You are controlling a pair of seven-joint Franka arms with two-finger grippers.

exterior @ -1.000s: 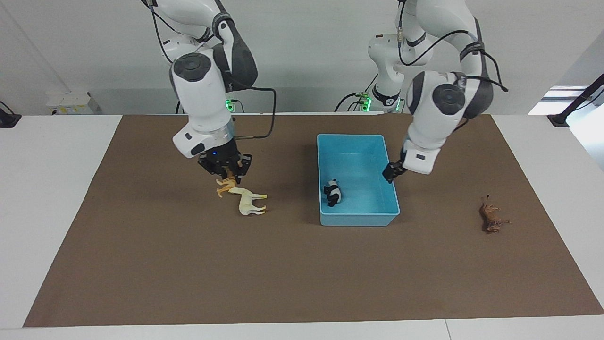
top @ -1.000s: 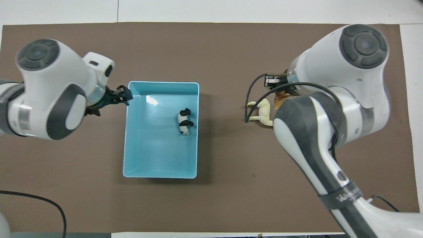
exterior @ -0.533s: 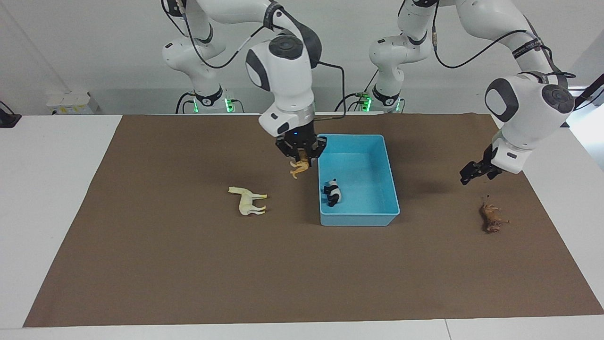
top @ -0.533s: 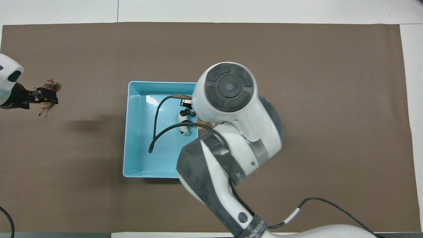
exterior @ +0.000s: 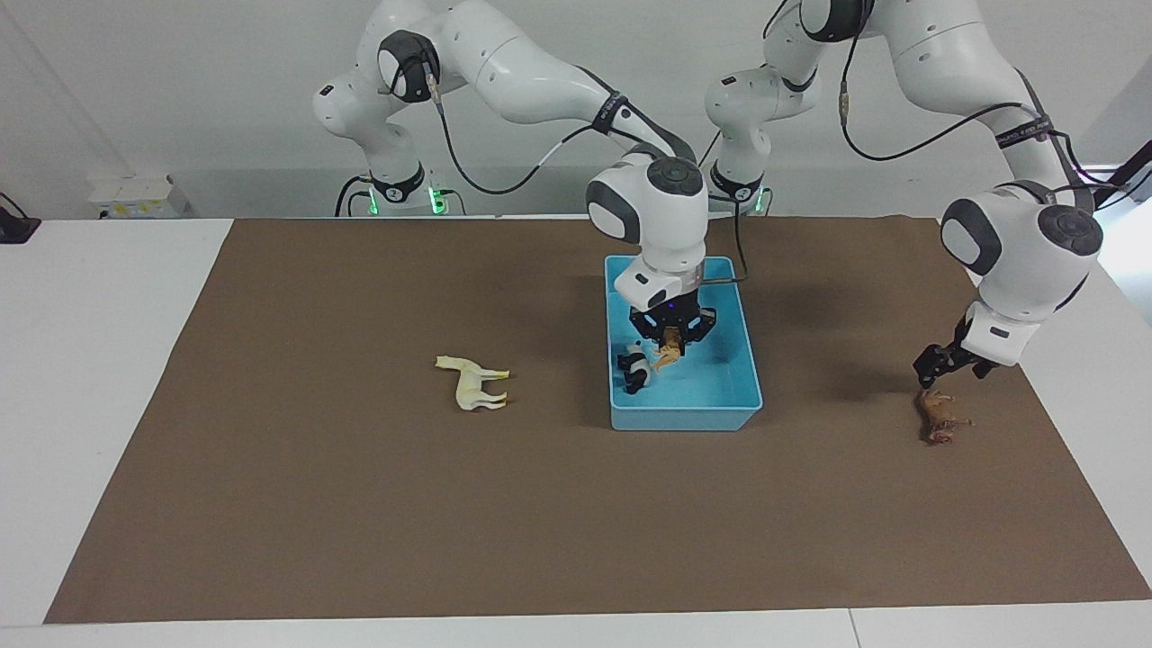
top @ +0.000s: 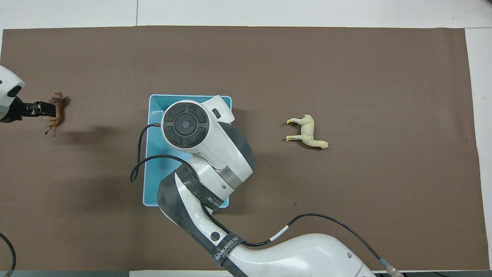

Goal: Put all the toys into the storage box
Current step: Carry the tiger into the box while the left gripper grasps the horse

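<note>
Carried from the rim, the tiger (exterior: 668,349) is clamped by the right gripper (exterior: 671,340) over the storage box (exterior: 743,378) — panda (exterior: 635,368) inside; horse (exterior: 472,382) and lion (exterior: 936,416) outside; left gripper (exterior: 936,369) lowered, fingers unreadable.

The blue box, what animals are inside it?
A panda lies in the blue box. The right gripper holds a tiger over it. Overhead, the arm covers both.

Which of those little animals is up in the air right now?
The orange tiger. The right gripper holds it over the blue box, above the panda; horse and lion lie on the mat.
</note>
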